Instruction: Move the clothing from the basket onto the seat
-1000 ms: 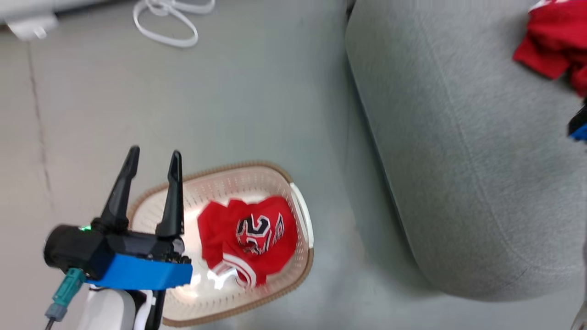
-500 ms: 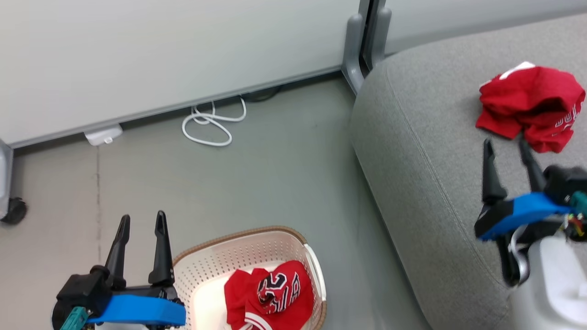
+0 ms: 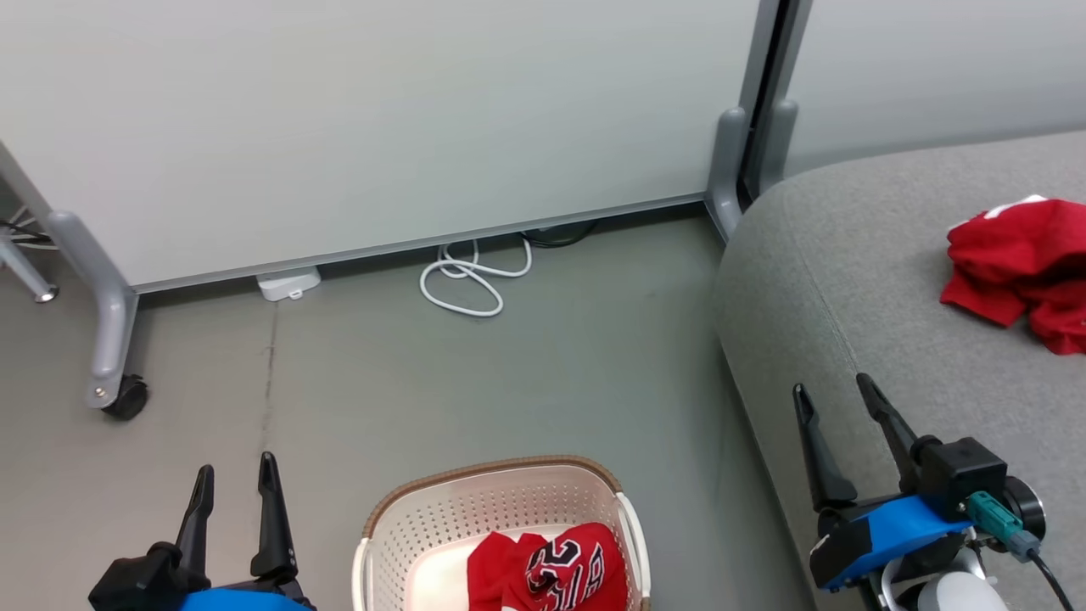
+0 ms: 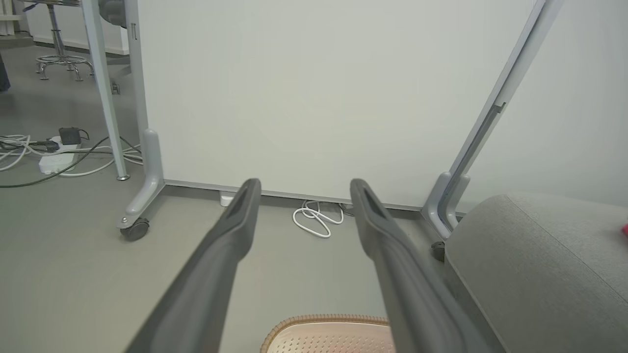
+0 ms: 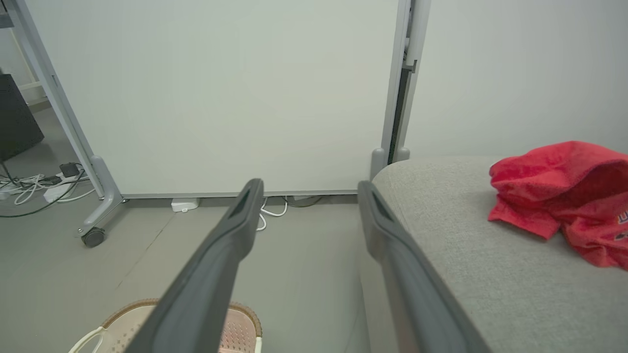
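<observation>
Clothing piece (image 3: 551,573) in basket (image 3: 407,526), second piece (image 3: 1018,255) on seat (image 3: 891,339); left fingers (image 3: 271,518), right fingers (image 3: 816,450) spread, empty.

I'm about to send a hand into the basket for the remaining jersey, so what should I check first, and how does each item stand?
1. Left hand open, empty: ok.
2. Right hand open, empty: ok.
3. Basket jersey lying uncovered inside the basket: ok.
4. Other jersey resting on the seat: ok.
5. Whole basket in head view: not ok, near edge cut off.
6. White cable apart from basket: ok.
</observation>
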